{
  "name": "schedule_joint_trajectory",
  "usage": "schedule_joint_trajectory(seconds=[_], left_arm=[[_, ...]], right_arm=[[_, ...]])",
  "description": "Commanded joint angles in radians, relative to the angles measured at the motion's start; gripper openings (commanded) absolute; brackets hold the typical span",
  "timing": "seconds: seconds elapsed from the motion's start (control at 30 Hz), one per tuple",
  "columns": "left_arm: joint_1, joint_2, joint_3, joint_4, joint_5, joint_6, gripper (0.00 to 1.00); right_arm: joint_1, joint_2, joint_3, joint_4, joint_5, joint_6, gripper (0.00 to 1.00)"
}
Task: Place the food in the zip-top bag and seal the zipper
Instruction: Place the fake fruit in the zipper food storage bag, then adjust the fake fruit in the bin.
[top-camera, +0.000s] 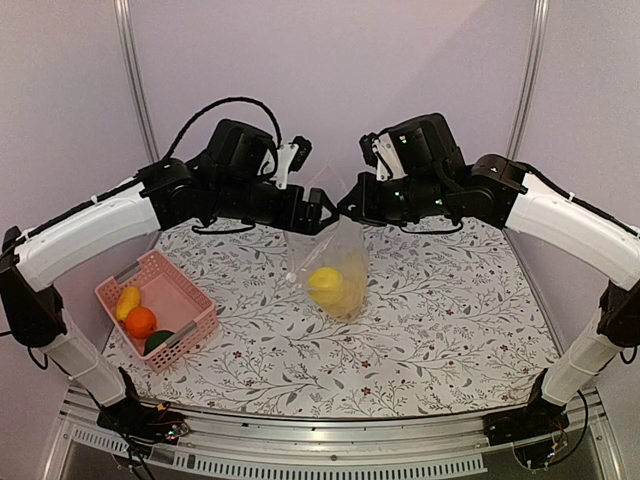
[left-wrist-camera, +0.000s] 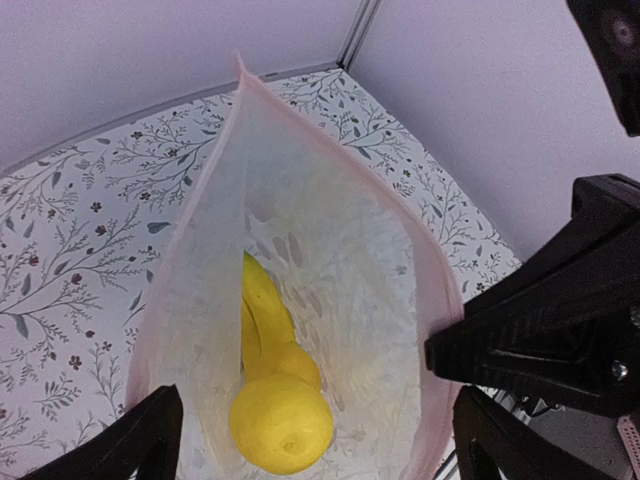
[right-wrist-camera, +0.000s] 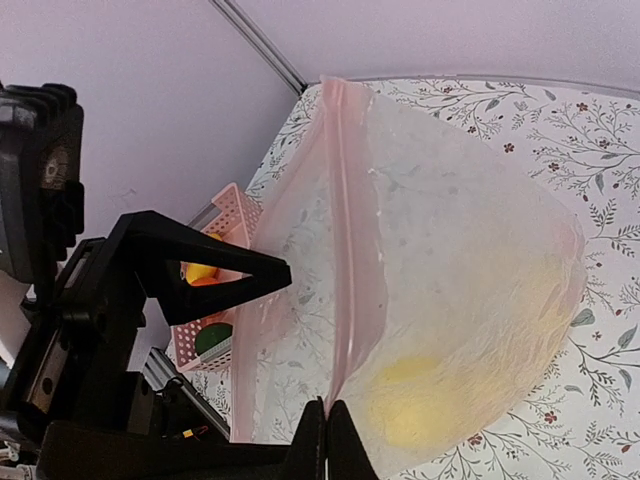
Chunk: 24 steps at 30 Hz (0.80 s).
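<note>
The clear zip-top bag (top-camera: 337, 262) hangs between my two raised grippers above the middle of the table. My right gripper (right-wrist-camera: 327, 406) is shut on the pinkish zipper (right-wrist-camera: 345, 230) at the bag's mouth edge. My left gripper (left-wrist-camera: 318, 400) stands open over the open mouth, one finger (right-wrist-camera: 225, 275) against the bag's near lip. Inside the bag (left-wrist-camera: 330, 210) lie a yellow lemon-like piece (left-wrist-camera: 282, 420) and a banana (left-wrist-camera: 262, 305). More food sits in the pink basket (top-camera: 185, 290): a yellow piece (top-camera: 127, 300), an orange (top-camera: 140, 321) and a dark green piece (top-camera: 158, 341).
The pink basket stands at the table's left near corner. The table has a floral-print cover (top-camera: 450, 320). Lilac walls and metal posts (top-camera: 135, 80) close in the back and sides. The right gripper's black body (left-wrist-camera: 545, 330) sits close beside the bag's mouth.
</note>
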Motion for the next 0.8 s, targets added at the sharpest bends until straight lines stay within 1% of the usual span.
schedule_joint_trajectory(seconds=[0.0,0.13,0.23,0.33,0.43,0.63,0.7,0.77], left_arm=[[-0.006,-0.060,-0.017,0.057,0.085,0.021,0.94],[-0.004,-0.099,-0.044,0.097,0.164,0.046,0.95],[-0.003,-0.121,-0.036,0.092,0.202,0.053,0.95],[0.001,-0.159,-0.034,0.079,0.201,0.072,0.96],[0.025,-0.220,-0.052,0.065,0.173,0.129,0.96],[0.160,-0.305,-0.064,-0.052,0.133,0.170,0.97],[0.230,-0.341,-0.085,-0.114,0.083,0.186,0.98],[0.332,-0.385,-0.139,-0.178,0.047,0.191,1.00]], right_arm=[[0.002,0.017,0.029,-0.002,0.005,-0.007,0.00],[0.001,0.017,0.029,-0.004,0.009,-0.006,0.00],[0.002,0.016,0.027,-0.005,0.012,-0.006,0.00],[0.003,0.014,0.026,-0.007,0.016,-0.006,0.00],[0.002,0.014,0.025,-0.008,0.017,-0.006,0.00],[0.002,0.014,0.024,-0.012,0.024,-0.008,0.00],[0.003,0.015,0.025,-0.013,0.026,-0.010,0.00],[0.002,0.015,0.029,-0.013,0.025,-0.009,0.00]])
